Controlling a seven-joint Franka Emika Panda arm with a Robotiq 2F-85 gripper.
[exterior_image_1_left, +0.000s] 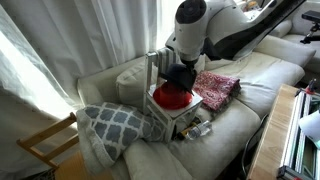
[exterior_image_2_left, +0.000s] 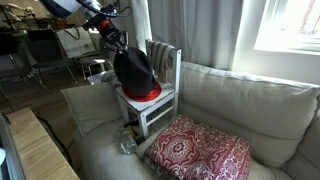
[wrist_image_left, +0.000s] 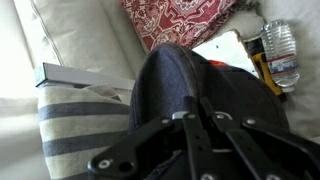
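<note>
While my arm reaches down over the sofa (exterior_image_2_left: 245, 100), my tool (exterior_image_1_left: 181, 68) sits right on top of a dark hat (exterior_image_2_left: 135, 70), rounded and denim-coloured. In the wrist view the tool's (wrist_image_left: 198, 115) two fingers come together on the crown of the dark hat (wrist_image_left: 180, 85). The fabric fills most of that picture, so I can only say that they seem to be pinching a fold of it rather than standing spread. The dark hat is over a red hat (exterior_image_2_left: 148, 94), and the red hat lies on the seat of a small white chair (exterior_image_2_left: 160, 108). This is a chair with a slatted back that stands upright on the sofa cushions. In both exterior views the red rim shows under the lower edge of the hat. Just beside the chair a red patterned cushion (exterior_image_2_left: 200, 150) lies flat on the sofa seat, and I see it again at the top of the wrist view (wrist_image_left: 180, 18). A clear plastic bottle (wrist_image_left: 282, 50) lies on its side near the chair's foot. A striped pillow (wrist_image_left: 85, 130) lies on the other side of the hat. A grey pillow with a white lattice print (exterior_image_1_left: 115, 125) leans against the sofa near the chair.
</note>
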